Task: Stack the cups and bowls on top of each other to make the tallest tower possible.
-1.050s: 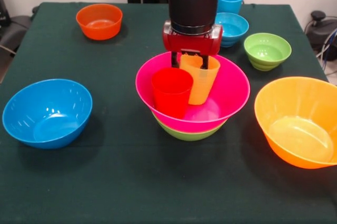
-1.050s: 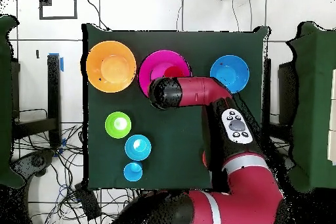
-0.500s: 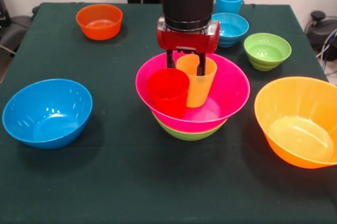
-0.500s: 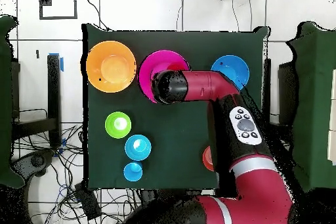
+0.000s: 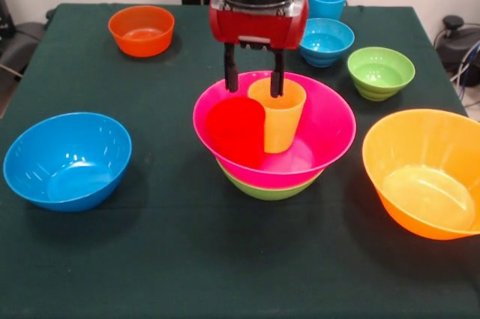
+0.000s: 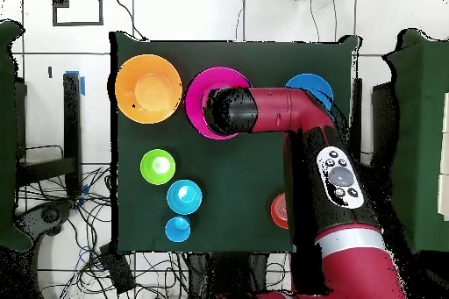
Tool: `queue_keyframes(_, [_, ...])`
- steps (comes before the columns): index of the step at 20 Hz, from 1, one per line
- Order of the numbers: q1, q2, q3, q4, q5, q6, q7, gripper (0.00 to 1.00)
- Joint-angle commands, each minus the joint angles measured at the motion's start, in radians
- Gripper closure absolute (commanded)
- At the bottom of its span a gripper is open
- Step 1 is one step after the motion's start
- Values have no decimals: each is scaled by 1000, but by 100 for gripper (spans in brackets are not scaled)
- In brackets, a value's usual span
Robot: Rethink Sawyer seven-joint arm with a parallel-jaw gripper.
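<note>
The pincer (image 5: 255, 79) hangs over the back part of the pink bowl (image 5: 330, 135), its two black prongs spread apart and gripping nothing. The yellow cup (image 5: 279, 120) stands upright right beneath it: the rim sits at the level of the prong tips, one prong just at the cup's far-side rim, the other clear to the side with open air around it. So the cup appears to be let go and resting on its own inside the bowl.

What matters for the next move is the red cup (image 5: 236, 131). It sits just beside the yellow one, touching or nearly so, toward the camera and a little to the side of the pincer, lower than the prong tips. It stands upright, its mouth turned up.

The pink bowl is nested on a green bowl (image 5: 266, 188), which makes the only pile so far. The rest lie on the surface (image 5: 187, 259): a blue bowl (image 5: 67, 161), an orange-yellow bowl (image 5: 424, 184), a small orange bowl (image 5: 141, 30), a small green bowl (image 5: 380, 73), a small blue bowl (image 5: 330, 41) and a light blue cup (image 5: 328, 0) behind it. From overhead the arm (image 6: 281, 120) hides the cups.
</note>
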Motion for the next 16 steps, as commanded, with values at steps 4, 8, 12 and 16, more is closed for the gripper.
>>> queue_keyframes(4, [-24,-28,75,88,12,115,-110,0])
queue_keyframes(8, [-23,-48,80,111,21,131,-105,0])
queue_keyframes(12, [-19,-87,78,154,30,137,-86,0])
queue_keyframes(16, [-12,-119,63,203,32,117,-53,0])
